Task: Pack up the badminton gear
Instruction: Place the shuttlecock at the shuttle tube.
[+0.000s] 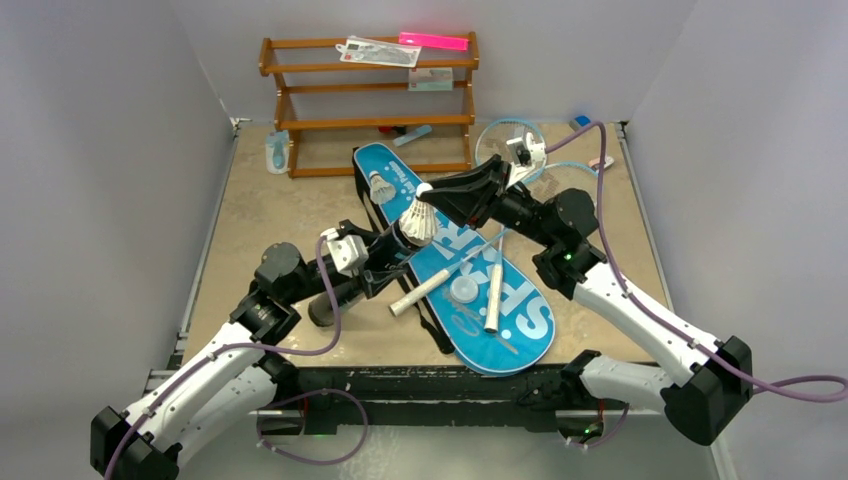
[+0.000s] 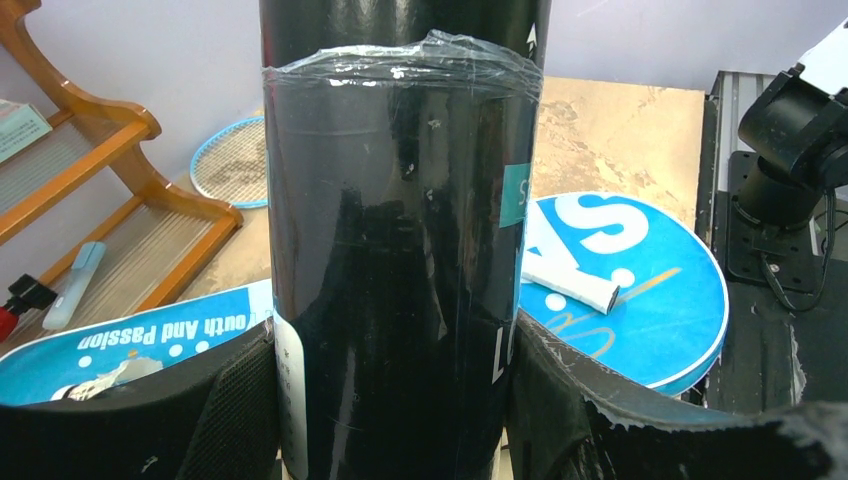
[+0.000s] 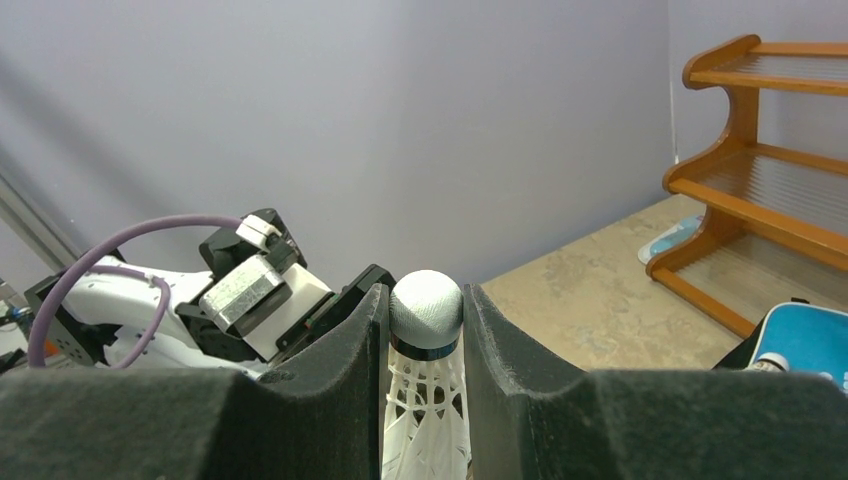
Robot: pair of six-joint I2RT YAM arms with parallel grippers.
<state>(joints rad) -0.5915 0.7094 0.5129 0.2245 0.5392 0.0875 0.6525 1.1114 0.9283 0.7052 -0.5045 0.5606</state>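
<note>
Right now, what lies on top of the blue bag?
One white racket handle, a second handle, a round clear cap and a shuttlecock; the right arm hides the bag's middle.

Tube (image 2: pixel 400 280): glossy black. Bag (image 1: pixel 520 335): blue, white lettering. Shuttlecock (image 3: pixel 426 305): white, dark band below cork. Racket head (image 2: pixel 232 162): light-blue frame. Rack (image 1: pixel 370 122): brown wood. Worktop (image 1: pixel 260 215): mottled beige.

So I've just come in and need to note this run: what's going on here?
The robot is packing up badminton gear. The left gripper is clamped round a long black tube, held near the blue bag. The right gripper pinches a white shuttlecock by its cork, close to the tube's far end. A second shuttlecock lies on the bag and two rackets lie across it, none packed yet.
</note>
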